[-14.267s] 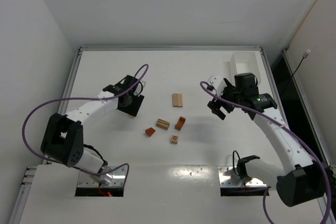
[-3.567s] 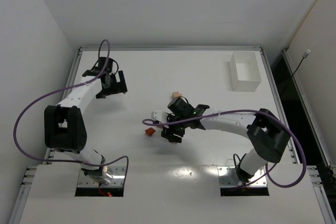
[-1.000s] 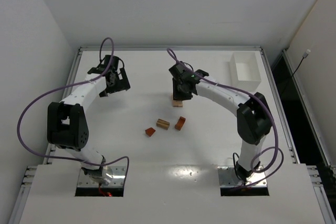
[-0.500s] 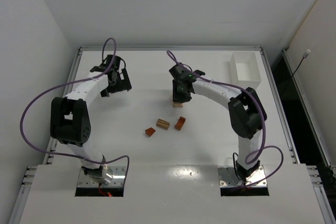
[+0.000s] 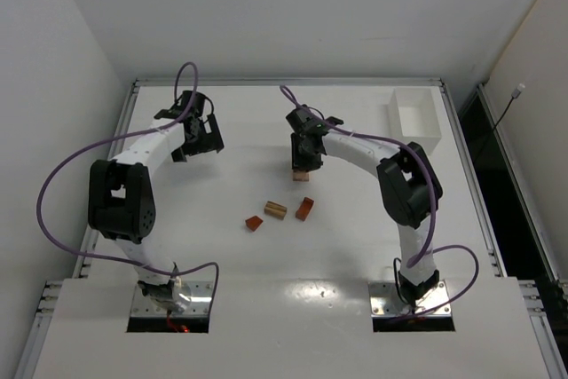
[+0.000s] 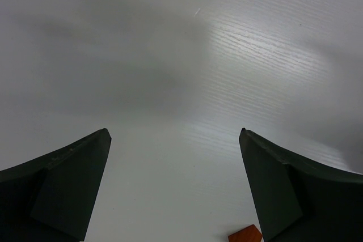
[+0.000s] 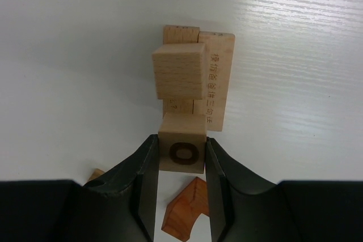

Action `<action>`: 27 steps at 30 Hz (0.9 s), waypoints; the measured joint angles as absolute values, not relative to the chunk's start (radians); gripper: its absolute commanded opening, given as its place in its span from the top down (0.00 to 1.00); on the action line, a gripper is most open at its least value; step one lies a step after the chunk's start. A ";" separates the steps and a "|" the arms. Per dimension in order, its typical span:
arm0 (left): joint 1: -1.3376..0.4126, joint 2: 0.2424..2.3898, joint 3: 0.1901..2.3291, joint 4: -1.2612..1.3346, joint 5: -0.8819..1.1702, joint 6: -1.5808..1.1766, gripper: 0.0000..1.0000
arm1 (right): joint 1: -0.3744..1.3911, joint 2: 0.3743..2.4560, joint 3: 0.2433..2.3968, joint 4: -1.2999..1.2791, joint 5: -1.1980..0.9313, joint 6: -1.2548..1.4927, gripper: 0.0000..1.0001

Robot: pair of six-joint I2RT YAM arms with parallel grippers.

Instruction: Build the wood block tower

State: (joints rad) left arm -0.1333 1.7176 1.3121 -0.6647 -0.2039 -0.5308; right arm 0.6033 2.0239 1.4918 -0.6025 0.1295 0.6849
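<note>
Two flat tan blocks (image 7: 220, 77) lie side by side on the table, with a tan cube (image 7: 178, 76) resting on them. This start of the wood block tower (image 5: 302, 172) sits at mid-table. My right gripper (image 7: 180, 141) is shut on a second tan cube (image 7: 181, 150) marked with a dark ring. It holds that cube at the near end of the flat blocks, just in front of the first cube. Whether the held cube touches the flat blocks I cannot tell. My left gripper (image 6: 174, 133) is open over bare table at the far left (image 5: 197, 139).
Loose blocks lie nearer the arms: a reddish arch (image 5: 305, 209), a tan block (image 5: 276, 210) and a small reddish block (image 5: 255, 223). The arch (image 7: 187, 213) shows just below the held cube. A white tray (image 5: 414, 118) stands at the back right.
The right gripper has stayed over the flat blocks with the cube while its elbow swung left. The left arm shifted slightly. Several seconds ago the right gripper was down among the loose blocks.
</note>
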 measured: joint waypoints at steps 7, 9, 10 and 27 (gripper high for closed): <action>-0.133 1.731 1.316 -0.665 -0.202 -0.530 0.05 | 0.593 2.034 1.506 -0.586 0.127 0.669 1.00; -0.133 1.733 1.319 -0.665 -0.202 -0.530 0.05 | 0.591 2.041 1.513 -0.579 0.126 0.665 1.00; -0.133 1.734 1.320 -0.665 -0.202 -0.529 0.05 | 0.591 2.045 1.515 -0.574 0.125 0.662 1.00; -0.133 1.737 1.333 -0.668 -0.197 -0.528 0.05 | 0.583 2.079 1.521 -0.559 0.119 0.648 0.64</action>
State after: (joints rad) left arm -0.1333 1.7374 1.3327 -0.6678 -0.1974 -0.5278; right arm 0.5831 2.0792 1.5211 -0.5587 0.1188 0.6483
